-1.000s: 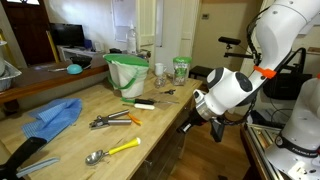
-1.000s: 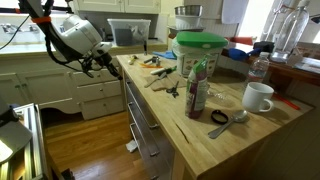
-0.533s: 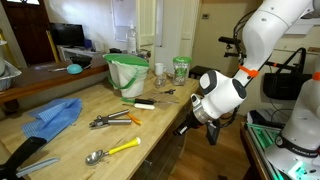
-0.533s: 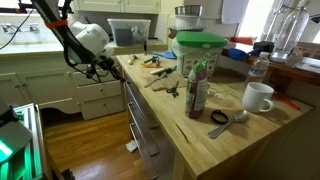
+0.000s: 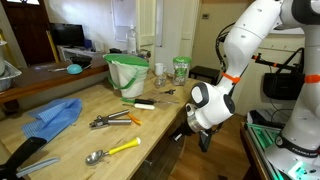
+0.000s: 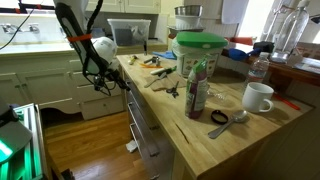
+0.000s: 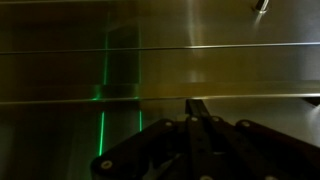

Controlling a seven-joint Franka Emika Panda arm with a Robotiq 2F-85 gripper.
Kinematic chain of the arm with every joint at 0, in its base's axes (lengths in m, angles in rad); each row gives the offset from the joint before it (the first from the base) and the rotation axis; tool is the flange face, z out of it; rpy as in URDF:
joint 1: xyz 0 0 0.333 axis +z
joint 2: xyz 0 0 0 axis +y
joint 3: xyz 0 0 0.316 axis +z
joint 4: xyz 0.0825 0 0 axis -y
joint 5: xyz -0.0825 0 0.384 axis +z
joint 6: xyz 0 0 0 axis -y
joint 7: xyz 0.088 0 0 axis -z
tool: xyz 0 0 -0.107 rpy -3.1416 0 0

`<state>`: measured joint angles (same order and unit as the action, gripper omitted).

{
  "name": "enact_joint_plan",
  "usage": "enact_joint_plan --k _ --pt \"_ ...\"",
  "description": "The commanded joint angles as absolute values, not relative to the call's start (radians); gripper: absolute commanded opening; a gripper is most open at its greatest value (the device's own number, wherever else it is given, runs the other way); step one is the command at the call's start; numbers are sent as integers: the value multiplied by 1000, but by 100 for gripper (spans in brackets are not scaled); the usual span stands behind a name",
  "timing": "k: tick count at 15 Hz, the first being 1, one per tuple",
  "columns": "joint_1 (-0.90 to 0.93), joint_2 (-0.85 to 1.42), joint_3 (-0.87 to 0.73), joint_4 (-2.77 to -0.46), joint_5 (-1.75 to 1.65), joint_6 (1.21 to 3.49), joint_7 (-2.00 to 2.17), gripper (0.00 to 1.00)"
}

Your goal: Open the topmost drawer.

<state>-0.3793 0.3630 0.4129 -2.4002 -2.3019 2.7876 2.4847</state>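
Note:
The topmost drawer (image 6: 134, 101) is a stainless steel front just under the butcher-block counter edge; it is closed and its inside is hidden. It also shows in an exterior view (image 5: 172, 148) and fills the wrist view (image 7: 200, 75) as a dark band between horizontal seams. My gripper (image 6: 116, 83) hangs at the counter's corner, close against the drawer front, and shows in an exterior view (image 5: 192, 128). In the wrist view the fingers (image 7: 197, 105) meet in one point, shut on nothing, right at the front.
On the counter stand a green bucket (image 5: 127, 72), a blue cloth (image 5: 55, 118), pliers (image 5: 110, 120), a yellow-handled spoon (image 5: 110, 152), a bottle (image 6: 197, 88) and a white mug (image 6: 258, 96). White cabinets (image 6: 100, 100) stand beyond the wood floor.
The arm has moved down and in toward the side of the island, bringing the gripper from beside the counter edge to the top drawer front.

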Motion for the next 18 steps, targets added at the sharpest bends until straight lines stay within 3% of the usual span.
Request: enact_joint_plan --k 1,18 --pt "-398 443 440 -2359 -2418 2722 2595 0" --pt "-459 419 512 -2371 -2480 2707 2698 0"
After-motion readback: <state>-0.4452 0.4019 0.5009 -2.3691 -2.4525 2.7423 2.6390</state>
